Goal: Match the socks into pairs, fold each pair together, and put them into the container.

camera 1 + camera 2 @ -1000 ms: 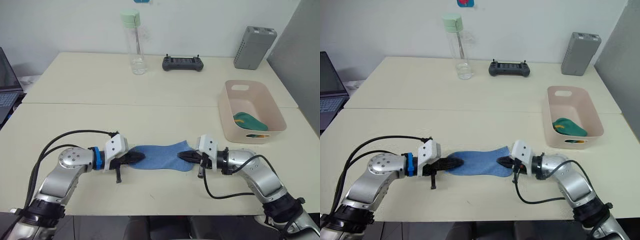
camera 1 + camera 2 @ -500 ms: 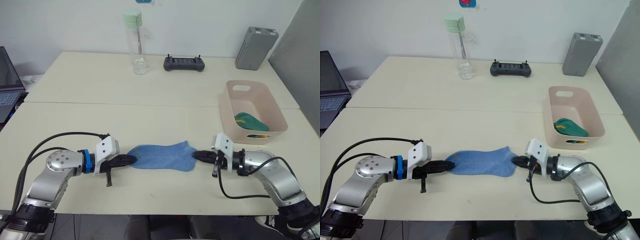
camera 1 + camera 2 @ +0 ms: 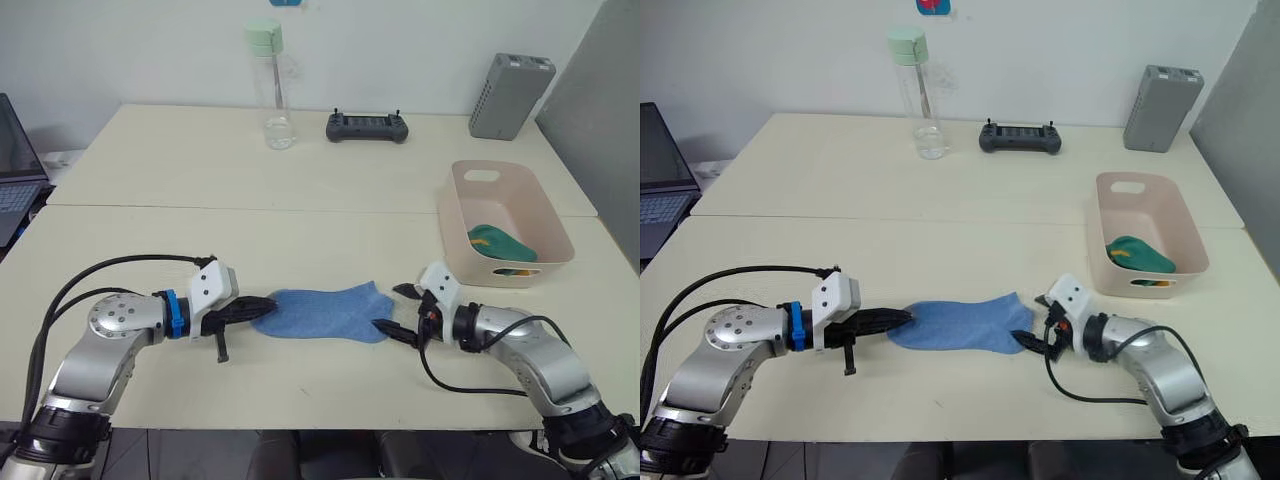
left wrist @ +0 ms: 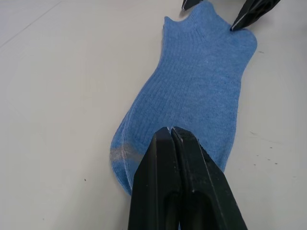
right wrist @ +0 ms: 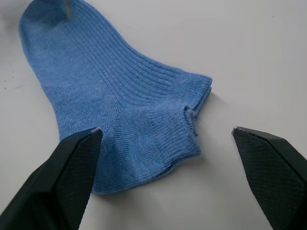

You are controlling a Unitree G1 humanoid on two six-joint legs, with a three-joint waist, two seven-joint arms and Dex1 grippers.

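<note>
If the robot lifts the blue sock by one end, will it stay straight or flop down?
Probably flop: the blue sock is thin ribbed knit lying flat and limp on the table. It looks light. It likely won't roll, and its soft cuff should bunch easily between the right gripper's wide-open fingers.

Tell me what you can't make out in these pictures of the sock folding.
- Blue socks: head views cannot show whether one or two lie stacked.
- Container: its near wall hides part of the socks inside, so their count is unclear.
- Left gripper: whether its shut tips pinch any fabric is unclear.

Office or lab – plain tables [image 3: 300,180], laptop [image 3: 15,170], handheld controller [image 3: 366,126]
</note>
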